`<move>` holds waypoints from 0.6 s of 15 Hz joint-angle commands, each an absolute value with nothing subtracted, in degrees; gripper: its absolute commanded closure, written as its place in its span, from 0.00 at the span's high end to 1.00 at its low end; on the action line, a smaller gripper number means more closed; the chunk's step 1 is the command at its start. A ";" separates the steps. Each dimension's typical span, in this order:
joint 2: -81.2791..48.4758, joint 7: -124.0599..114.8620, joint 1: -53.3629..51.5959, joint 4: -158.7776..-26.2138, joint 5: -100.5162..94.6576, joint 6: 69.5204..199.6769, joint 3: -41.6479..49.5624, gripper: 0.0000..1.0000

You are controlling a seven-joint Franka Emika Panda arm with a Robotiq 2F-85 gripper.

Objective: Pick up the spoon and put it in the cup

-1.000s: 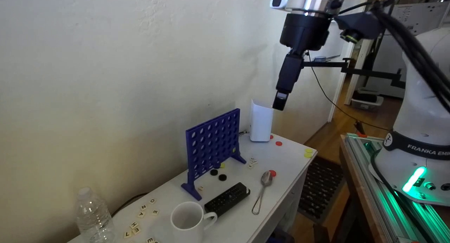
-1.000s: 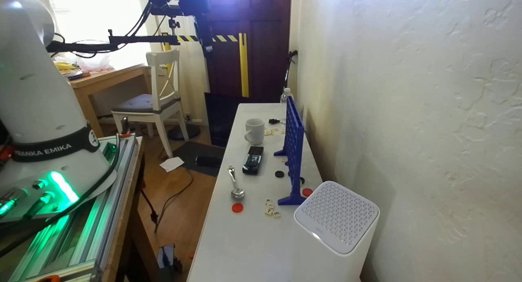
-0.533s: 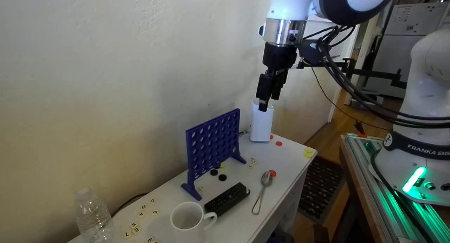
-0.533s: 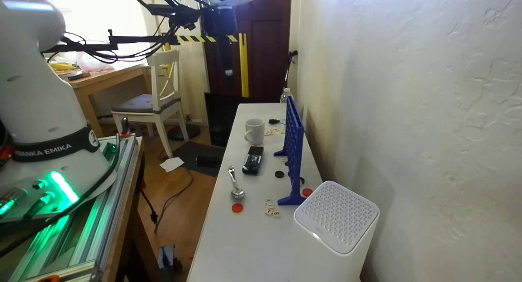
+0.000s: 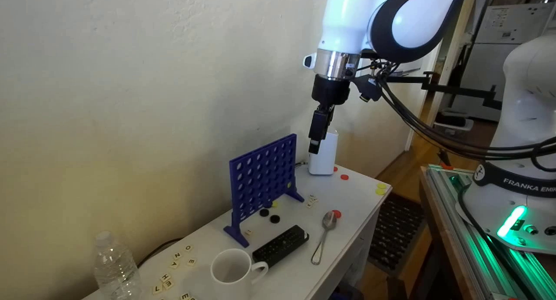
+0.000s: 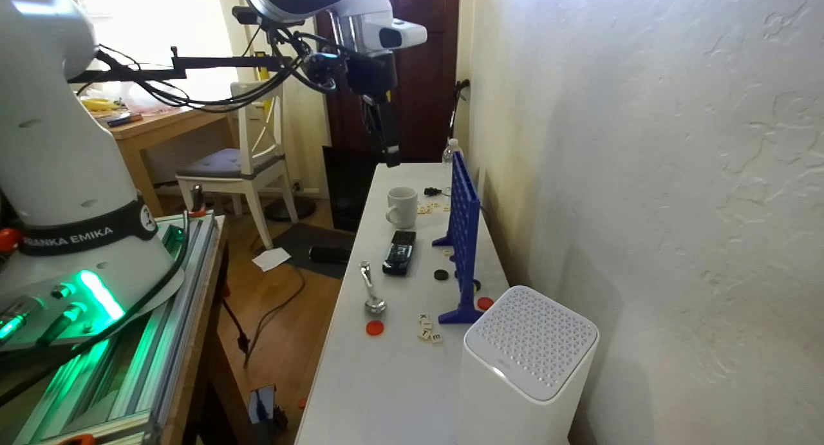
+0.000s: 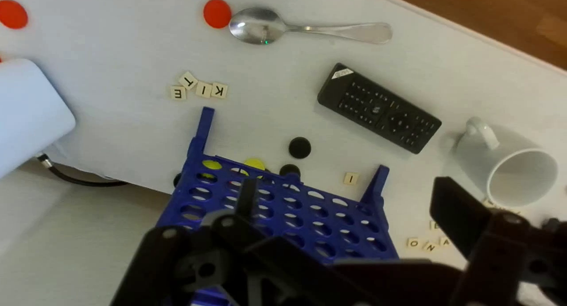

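The slim metal spoon (image 7: 259,26) lies flat on the white table, its bowl beside a red disc; it shows in both exterior views (image 5: 329,223) (image 6: 374,303). The white cup (image 5: 232,282) stands upright farther along the table, beyond the remote; it also shows in an exterior view (image 6: 402,208) and at the right of the wrist view (image 7: 500,151). My gripper (image 7: 347,193) is open and empty, its fingers wide apart over the blue game rack in the wrist view. In both exterior views the gripper (image 5: 313,147) (image 6: 391,158) hangs well above the table, apart from spoon and cup.
The blue game rack (image 5: 263,178) stands upright along the wall side. A black remote (image 7: 378,109) lies between spoon and cup. A tall white container (image 6: 534,342) stands at one table end, a clear bottle (image 5: 115,265) near the other. Letter tiles and discs lie about.
My gripper has come down and moved in over the table toward the wall, turning on the way. The spoon, cup and other objects have not moved.
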State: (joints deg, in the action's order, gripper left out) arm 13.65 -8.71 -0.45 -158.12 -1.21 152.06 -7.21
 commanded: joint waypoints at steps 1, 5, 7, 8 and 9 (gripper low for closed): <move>11.69 6.49 -2.76 -158.05 0.26 150.62 -1.87 1.00; 11.80 23.78 -1.37 -158.06 -2.17 146.55 3.72 1.00; 11.42 20.31 -1.57 -158.06 -1.41 147.96 3.05 1.00; 11.43 22.09 -1.40 -158.06 -1.41 147.65 3.74 1.00; 11.43 22.90 -1.34 -158.06 -1.43 147.56 3.96 1.00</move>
State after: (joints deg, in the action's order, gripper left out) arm 11.39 22.97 -1.24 -158.09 -1.38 147.67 3.87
